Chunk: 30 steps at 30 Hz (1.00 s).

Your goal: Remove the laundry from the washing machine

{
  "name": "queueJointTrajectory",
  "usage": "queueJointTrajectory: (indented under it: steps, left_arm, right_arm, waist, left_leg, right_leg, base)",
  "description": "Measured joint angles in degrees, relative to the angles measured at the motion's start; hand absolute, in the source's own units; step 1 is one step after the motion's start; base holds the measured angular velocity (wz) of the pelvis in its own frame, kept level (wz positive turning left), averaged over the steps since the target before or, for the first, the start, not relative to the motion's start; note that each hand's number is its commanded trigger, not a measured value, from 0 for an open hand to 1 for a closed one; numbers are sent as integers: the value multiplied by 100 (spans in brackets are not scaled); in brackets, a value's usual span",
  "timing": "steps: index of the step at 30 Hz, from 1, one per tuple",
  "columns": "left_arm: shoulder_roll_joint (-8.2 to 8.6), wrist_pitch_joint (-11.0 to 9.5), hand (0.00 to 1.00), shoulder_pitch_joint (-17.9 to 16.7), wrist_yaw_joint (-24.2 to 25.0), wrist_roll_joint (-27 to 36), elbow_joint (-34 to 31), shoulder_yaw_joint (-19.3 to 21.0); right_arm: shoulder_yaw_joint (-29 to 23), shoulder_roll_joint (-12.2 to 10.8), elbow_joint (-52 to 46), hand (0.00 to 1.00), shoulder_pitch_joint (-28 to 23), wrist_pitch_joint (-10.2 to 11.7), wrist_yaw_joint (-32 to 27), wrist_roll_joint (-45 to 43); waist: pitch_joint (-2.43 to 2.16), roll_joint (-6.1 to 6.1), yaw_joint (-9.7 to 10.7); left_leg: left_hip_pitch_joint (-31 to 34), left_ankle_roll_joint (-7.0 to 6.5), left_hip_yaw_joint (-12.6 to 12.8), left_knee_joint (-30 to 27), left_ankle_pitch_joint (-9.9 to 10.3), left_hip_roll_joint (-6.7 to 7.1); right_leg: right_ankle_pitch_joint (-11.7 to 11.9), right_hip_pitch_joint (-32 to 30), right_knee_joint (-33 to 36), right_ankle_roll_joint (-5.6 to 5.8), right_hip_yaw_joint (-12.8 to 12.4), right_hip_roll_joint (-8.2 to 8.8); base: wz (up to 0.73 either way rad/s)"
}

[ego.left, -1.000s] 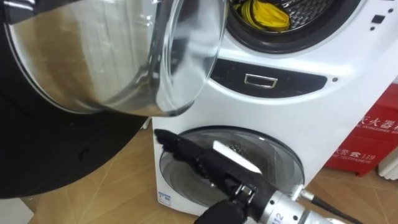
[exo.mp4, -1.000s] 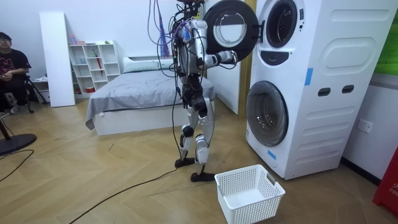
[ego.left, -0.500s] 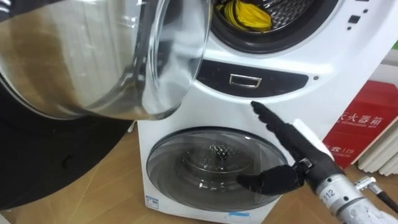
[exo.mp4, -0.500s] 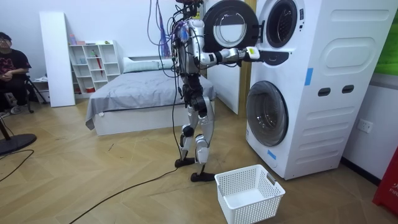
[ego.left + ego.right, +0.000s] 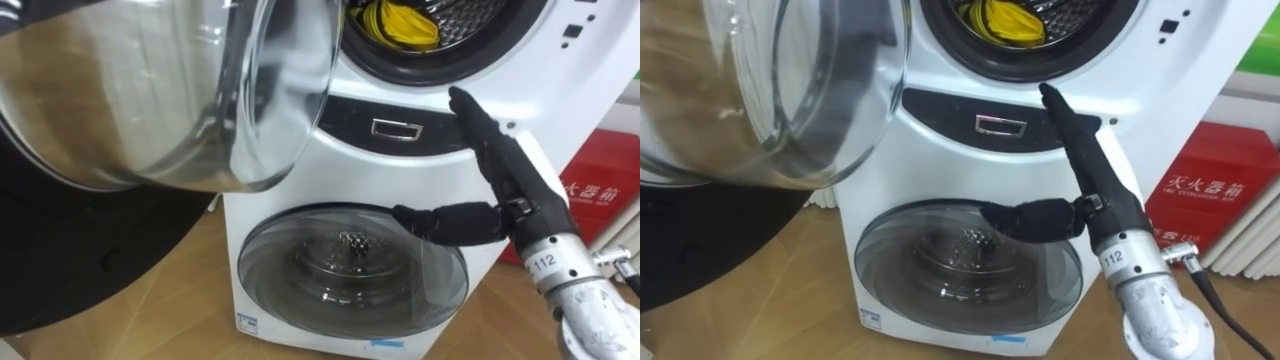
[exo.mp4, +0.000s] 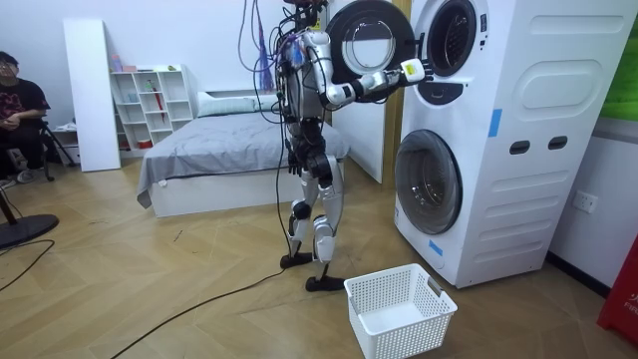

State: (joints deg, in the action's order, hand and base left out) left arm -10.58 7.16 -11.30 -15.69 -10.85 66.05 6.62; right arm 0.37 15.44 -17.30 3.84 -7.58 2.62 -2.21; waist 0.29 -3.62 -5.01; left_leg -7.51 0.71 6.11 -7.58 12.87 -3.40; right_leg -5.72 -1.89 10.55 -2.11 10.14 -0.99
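Step in hand: judged to be the reach, with the right hand raised towards the mouth of the upper drum.
Right hand: released and holding nothing, fingers straight, thumb spread to the side. The fingertips are just under the mouth's lower rim, in front of the dark control panel.
Clothes: the yellow clothes lie inside the upper drum, towards the left side of its mouth, well apart from the hand.
Doing it well: lift the fingertips over the lower rim, then bear left to the bundle. Stay clear of the open door. Curl the fingers only once cloth lies between them and the thumb.
Risk: straight fingers may catch on the dark rim seal.
Clothes, texture: soft, crumpled, in cord-like folds, so they will likely yield and drape.
Drum: perforated metal, curved.
Door: a deep bowl of clear, glossy glass.
Casing: smooth white, with a closed round lower door.
Basket: the white lattice basket stands on the floor by the machine's foot.
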Motion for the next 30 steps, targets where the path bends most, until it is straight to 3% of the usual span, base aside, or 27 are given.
queueJointTrajectory:
  steps: [10, 22, 27, 30]
  left_arm:
    - [89, -2, 0, -10, 2, -9, 44, -2]
    - [108, -11, 0, 3, 2, -125, 36, 0]
    - [112, -2, 0, 0, 2, -119, 31, -2]
    - [99, 1, 0, 7, -26, -99, 38, -1]
  right_arm:
    - [1, -66, -52, 0, 260, 6, -255, 449]
    - [1, -71, -371, 0, 428, 63, -338, 732]
    - [9, -89, -305, 0, 429, 65, -400, 1025]
    - [31, -95, -203, 0, 442, 65, -455, 1044]
  waist:
    - [-34, -11, 4]
    - [-14, 40, 2]
    - [-10, 48, -107]
    - [3, 62, -221]
  left_leg:
    - [-15, 0, 3, -17, 0, 0]
    - [-46, 0, -5, -19, 0, -4]
    - [-75, 0, 17, -44, 0, -8]
    - [-86, 34, 28, -265, 114, -43]
  right_leg:
    - [-2, 22, 4, -2, 2, 3]
    - [-2, 75, 4, -3, 32, 7]
    - [-14, 75, 39, -11, 4, 1]
    - [-143, 73, 259, -45, -15, -9]
  base:
    - [0]
    - [0]
    - [-3]
    - [-6]
